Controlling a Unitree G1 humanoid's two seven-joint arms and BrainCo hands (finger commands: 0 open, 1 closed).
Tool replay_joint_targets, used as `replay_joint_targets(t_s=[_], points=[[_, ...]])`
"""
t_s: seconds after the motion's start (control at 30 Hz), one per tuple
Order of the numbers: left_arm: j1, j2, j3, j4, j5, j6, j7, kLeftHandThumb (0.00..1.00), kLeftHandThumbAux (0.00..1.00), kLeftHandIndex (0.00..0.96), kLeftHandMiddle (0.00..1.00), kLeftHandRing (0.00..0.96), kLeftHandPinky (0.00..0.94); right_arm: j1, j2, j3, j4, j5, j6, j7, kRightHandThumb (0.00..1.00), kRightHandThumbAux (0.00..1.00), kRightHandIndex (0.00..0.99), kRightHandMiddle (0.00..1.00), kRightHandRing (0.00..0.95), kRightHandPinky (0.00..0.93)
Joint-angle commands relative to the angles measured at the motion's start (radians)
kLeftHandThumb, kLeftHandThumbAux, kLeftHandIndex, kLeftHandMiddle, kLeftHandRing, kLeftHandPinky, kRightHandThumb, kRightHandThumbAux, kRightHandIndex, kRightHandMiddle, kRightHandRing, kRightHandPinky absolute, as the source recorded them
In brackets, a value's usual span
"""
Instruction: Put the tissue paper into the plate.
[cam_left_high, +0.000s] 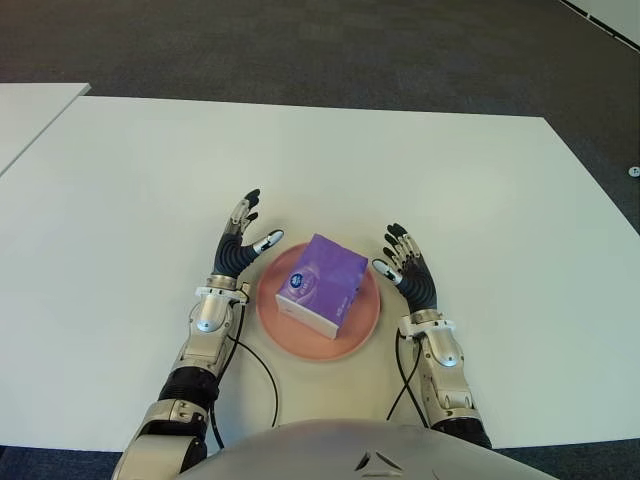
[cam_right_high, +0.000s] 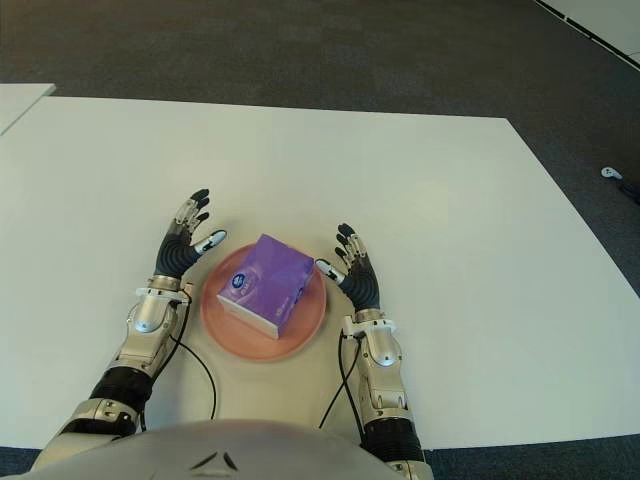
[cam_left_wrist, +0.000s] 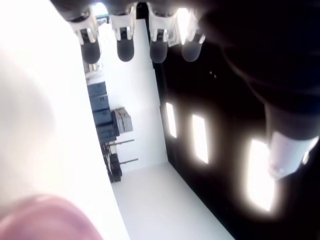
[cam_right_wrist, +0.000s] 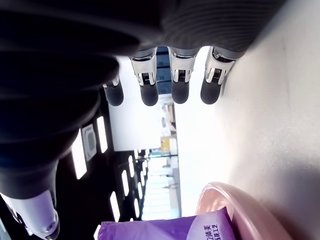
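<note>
The left hand (cam_left_high: 240, 243) stands at about 9 o'clock of the plate (cam_left_high: 366, 325), palm turned toward it, its four fingers (cam_left_wrist: 125, 49) straight and spread, thumb angled in over the plate's rim, holding nothing. The right hand (cam_left_high: 406, 264) mirrors it at about 3 o'clock, fingers (cam_right_wrist: 179, 90) likewise extended and fanned, thumb tip close to the rim, empty as well. Both forearms reach forward from the robot's torso at 6 o'clock, each with a black cable (cam_left_high: 262, 372) looping down along the wrist onto the table. Between the two hands lies the pink plate, and in it sits the tissue paper (cam_left_high: 322, 284), a purple soft pack turned diagonally, with a round white-edged label near its 8 o'clock corner; neither hand touches the pack. The right wrist view shows the pack's purple wrapper with printed characters against the plate's raised pink edge. The plate rests on a white table (cam_left_high: 480, 190), bare apart from these things. A second white table edge (cam_left_high: 30, 110) shows at 10 o'clock, and dark grey carpet (cam_left_high: 300, 50) runs across the far side at 12 o'clock.
</note>
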Motion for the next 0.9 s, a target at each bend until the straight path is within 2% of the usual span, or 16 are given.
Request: replay_joint_targets(t_s=[0.03,0.33,0.9], points=[[0.048,-0.027,0.008,0.011,-0.015,0.036,0.022,0.000,0.585,0.000,0.000,0.000,0.000,0.027,-0.001,-0.003,0.038,-0.002,0.058,-0.006,0.028,0.671,0.000,0.003,0.000,0.000],[0.058,-0.048,0.046,-0.026,-0.067,0.051,0.034,0.000,0.646,0.002,0.000,0.000,0.000,0.027,-0.004,-0.007,0.039,0.002,0.055,-0.003,0.032,0.668,0.000,0.000,0.000,0.000],[0.056,-0.096,0.101,-0.062,-0.085,0.102,0.119,0.000,0.634,0.006,0.017,0.000,0.000,0.025,-0.014,-0.014,0.051,0.008,0.040,0.006,0.033,0.654,0.000,0.000,0.000,0.000]])
